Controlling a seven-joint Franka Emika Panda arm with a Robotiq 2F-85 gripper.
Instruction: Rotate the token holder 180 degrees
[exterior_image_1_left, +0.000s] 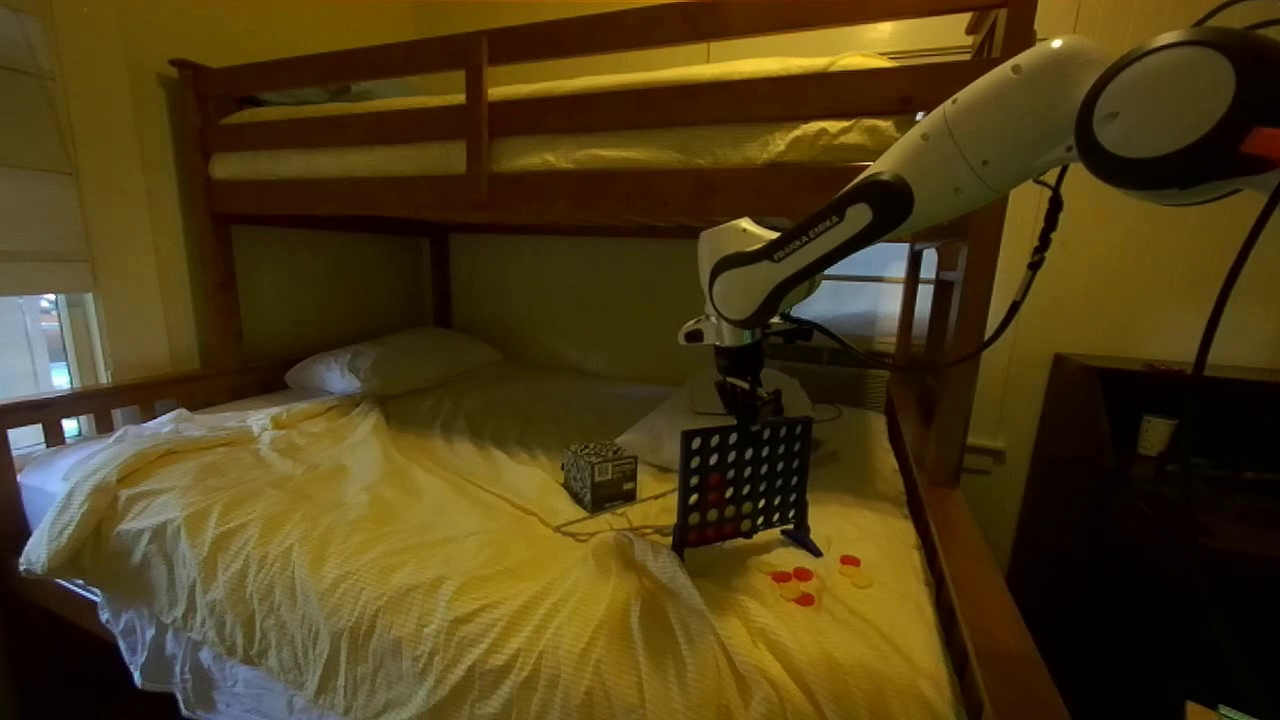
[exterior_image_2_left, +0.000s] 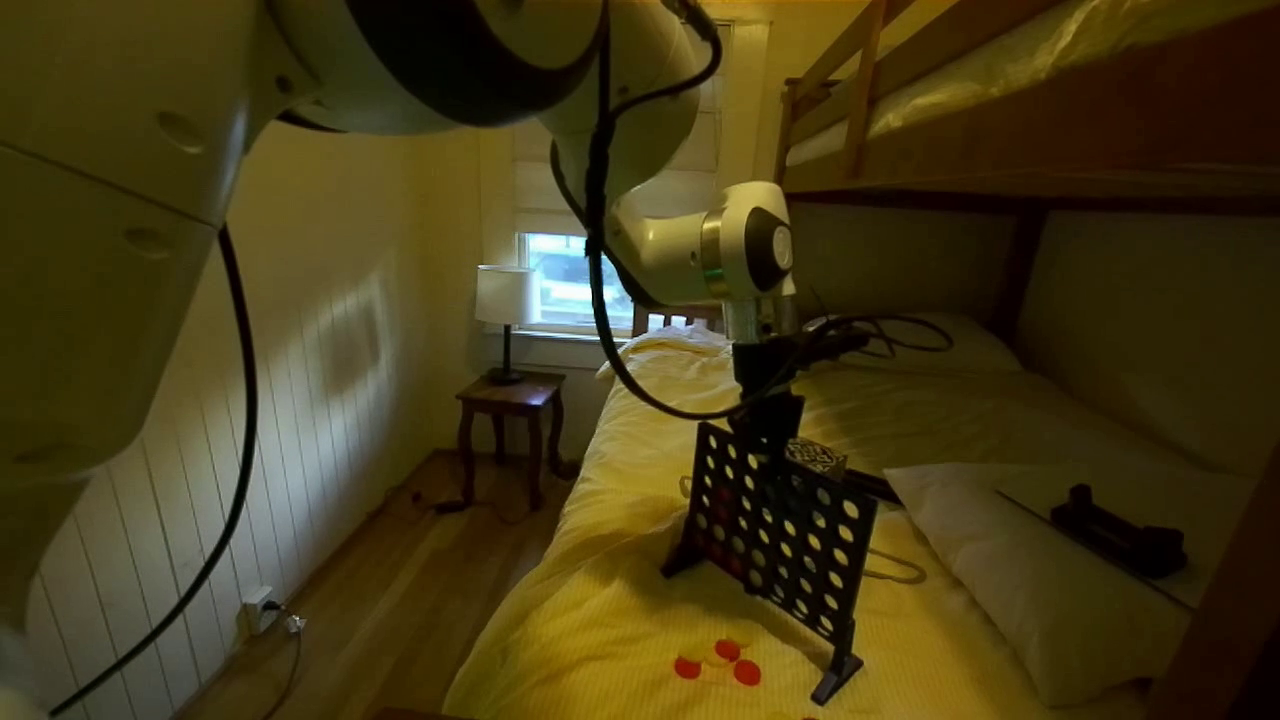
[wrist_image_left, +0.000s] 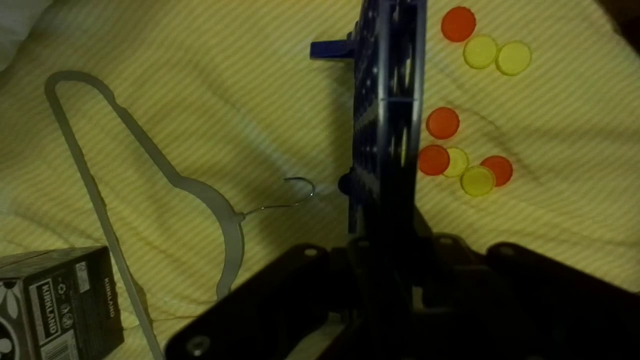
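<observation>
The token holder is a dark upright grid board with round holes, standing on the yellow bed cover. Some red discs sit in its lower holes. It also shows in an exterior view and, from above and nearly edge-on, in the wrist view. My gripper points down at the holder's top edge, also in an exterior view. In the wrist view my gripper has one finger on each side of the board, closed against it. The fingertips are dark and partly hidden by the board.
Loose red tokens and yellow tokens lie beside the holder. A grey hanger and a dark box lie on its other side. A pillow carries a black object. A wooden bed rail and upper bunk surround the bed.
</observation>
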